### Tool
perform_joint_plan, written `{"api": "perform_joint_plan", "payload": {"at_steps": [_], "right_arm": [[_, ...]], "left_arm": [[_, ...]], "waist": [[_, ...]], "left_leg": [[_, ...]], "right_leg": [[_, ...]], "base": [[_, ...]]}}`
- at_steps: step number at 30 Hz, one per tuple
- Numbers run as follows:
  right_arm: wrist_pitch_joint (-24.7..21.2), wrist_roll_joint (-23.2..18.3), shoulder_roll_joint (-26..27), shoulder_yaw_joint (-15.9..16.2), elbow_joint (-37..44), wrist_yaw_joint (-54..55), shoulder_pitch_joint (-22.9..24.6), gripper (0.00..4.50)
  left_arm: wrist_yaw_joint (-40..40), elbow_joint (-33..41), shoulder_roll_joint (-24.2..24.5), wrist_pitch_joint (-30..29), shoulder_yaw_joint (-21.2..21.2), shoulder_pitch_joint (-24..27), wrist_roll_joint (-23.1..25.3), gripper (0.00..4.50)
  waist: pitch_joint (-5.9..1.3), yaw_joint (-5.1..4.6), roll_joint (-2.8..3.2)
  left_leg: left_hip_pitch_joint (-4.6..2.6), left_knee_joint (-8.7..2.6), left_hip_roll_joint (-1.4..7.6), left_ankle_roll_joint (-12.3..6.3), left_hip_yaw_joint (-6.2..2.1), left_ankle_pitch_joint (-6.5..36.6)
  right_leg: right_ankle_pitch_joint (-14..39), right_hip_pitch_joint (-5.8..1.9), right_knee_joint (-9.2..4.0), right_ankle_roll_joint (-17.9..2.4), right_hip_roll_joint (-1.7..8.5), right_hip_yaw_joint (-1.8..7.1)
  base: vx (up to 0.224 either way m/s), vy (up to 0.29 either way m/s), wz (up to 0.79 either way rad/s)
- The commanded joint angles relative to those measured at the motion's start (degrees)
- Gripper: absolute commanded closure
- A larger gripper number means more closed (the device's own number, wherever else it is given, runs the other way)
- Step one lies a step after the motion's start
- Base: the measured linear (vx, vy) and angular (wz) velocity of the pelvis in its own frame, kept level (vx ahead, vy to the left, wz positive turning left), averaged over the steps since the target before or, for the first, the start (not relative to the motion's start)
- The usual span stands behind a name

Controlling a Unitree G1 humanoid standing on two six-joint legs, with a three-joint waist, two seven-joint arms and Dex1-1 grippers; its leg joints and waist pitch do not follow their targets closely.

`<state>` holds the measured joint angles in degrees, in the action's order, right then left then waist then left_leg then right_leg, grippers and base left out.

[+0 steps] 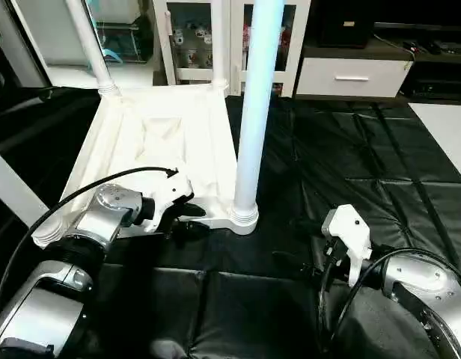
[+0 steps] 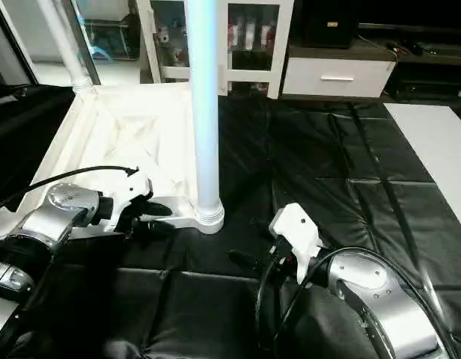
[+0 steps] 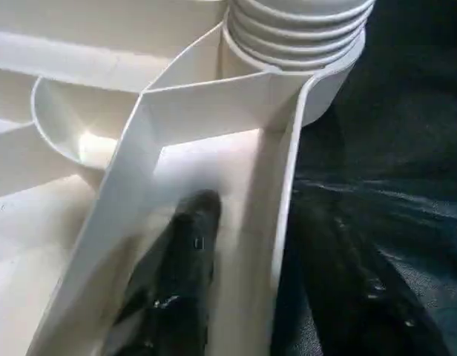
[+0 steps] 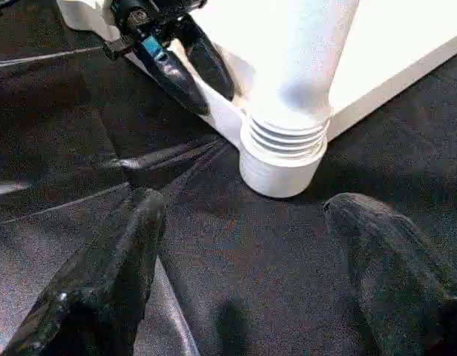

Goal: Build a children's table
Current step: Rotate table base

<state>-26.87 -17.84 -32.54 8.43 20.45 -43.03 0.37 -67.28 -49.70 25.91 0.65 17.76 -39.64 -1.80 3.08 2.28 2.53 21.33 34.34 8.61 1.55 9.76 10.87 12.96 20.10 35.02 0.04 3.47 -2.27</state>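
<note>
The children's table lay upside down on the black-covered tabletop (image 1: 350, 149), its white square top (image 1: 163, 134) showing the ribbed underside. At the far left corner, a tapered leg (image 1: 88, 45) stood in its socket. Another leg (image 1: 219, 45) stood at the far right corner. At the near edge, the left pincer (image 1: 191, 218) straddled the rim wall, one black finger (image 3: 191, 245) inside the rim and the other outside. The jaws were partly open, and a sliver of white between the inner finger and the wall showed that it was not yet pinching. Just right of it, the near-right leg (image 1: 257, 105) rose upright from its ribbed collar (image 1: 245, 215). Further right, the right pincer (image 1: 294, 241) hovered low over the black cover, jaws wide and empty, aimed at the base of that leg but apart from it. The table looked like hollow moulded plastic, so probably light and fairly stiff, with a smooth surface that would likely slide on the slick cover. The thin rim wall near a corner seemed the best place to hold the top, since the ribs stiffen it there. A leg would be best gripped low, close to its collar, because its long tapered tube could lever out of a high grip.
</note>
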Motion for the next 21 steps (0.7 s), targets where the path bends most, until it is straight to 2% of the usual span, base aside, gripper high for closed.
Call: {"api": "perform_joint_plan", "payload": {"at_steps": [1, 3, 9, 13, 16, 18, 21], "right_arm": [[0.33, 0.01, -0.34, 0.01, 0.96, -0.6, -0.43, 0.74], [0.4, 0.01, -0.45, 0.03, 1.01, -0.76, -0.28, 0.74], [0.78, 0.1, -0.82, 0.09, 0.74, -1.22, -0.09, 0.74], [0.98, 0.38, -0.82, 0.36, 0.12, -1.35, -0.85, 0.74], [1.15, 0.46, -0.79, 0.38, -0.09, -1.42, -0.97, 0.74], [1.16, 0.56, -0.71, 0.4, -0.18, -1.52, -1.15, 0.74], [1.2, 0.64, -0.55, 0.44, -0.38, -1.5, -1.39, 0.74]], "left_arm": [[-0.32, -1.24, 0.61, 0.15, -0.45, -0.54, 0.8, 2.94], [-0.63, -1.4, 0.83, 0.24, -0.4, -0.54, 0.88, 2.97], [-2.78, -1.34, 1.99, -0.27, 0.12, -0.18, 1.51, 3.52], [-3.99, -1.88, 3.54, 0.41, 2.0, 0.71, 4.1, 3.83], [-4.04, -1.82, 3.76, 0.49, 2.14, 1.08, 4.27, 4.17], [-4.45, -1.59, 3.83, 0.13, 1.78, 1.33, 4.02, 4.19], [-4.6, -1.5, 3.89, 0.06, 1.71, 1.5, 4.0, 4.44]], "waist": [[-2.99, 0.22, -0.14], [-2.98, 0.23, -0.09], [-2.98, 0.17, -0.09], [-2.97, 0.04, -0.12], [-2.76, -0.07, -0.16], [-2.72, -0.03, -0.18], [-2.85, -0.19, -0.22]], "left_leg": [[-1.25, -5.03, 5.03, -0.36, -2.1, 16.71], [-1.24, -5.05, 5.11, -0.41, -2.11, 16.37], [-1.2, -5.1, 5.09, -0.5, -2.09, 16.36], [-1.16, -5.13, 5.08, -0.55, -2.08, 16.09], [-1.32, -5.21, 5.1, -0.19, -2.07, 17.5], [-1.37, -5.26, 5.11, 0.14, -2.08, 18.06], [-1.09, -5.42, 5.16, 0.13, -2.2, 17.09]], "right_leg": [[9.43, -0.94, -4.39, -15.23, 5.96, 3.1], [8.8, -0.91, -4.33, -15.35, 5.99, 3.12], [8.82, -0.94, -4.35, -15.38, 6.04, 3.13], [8.4, -0.96, -4.31, -15.39, 6.02, 3.14], [11.11, -0.77, -4.53, -15.12, 6.05, 3.19], [12.35, -0.69, -4.66, -14.92, 6.06, 3.25], [10.45, -0.91, -4.37, -14.82, 5.96, 3.15]], "base": [[0.0, 0.0, 0.0], [0.0, 0.0, 0.0], [0.0, 0.0, 0.0], [0.0, 0.0, 0.0], [0.0, 0.0, 0.0], [0.0, 0.0, 0.0], [0.0, 0.0, 0.0]]}}
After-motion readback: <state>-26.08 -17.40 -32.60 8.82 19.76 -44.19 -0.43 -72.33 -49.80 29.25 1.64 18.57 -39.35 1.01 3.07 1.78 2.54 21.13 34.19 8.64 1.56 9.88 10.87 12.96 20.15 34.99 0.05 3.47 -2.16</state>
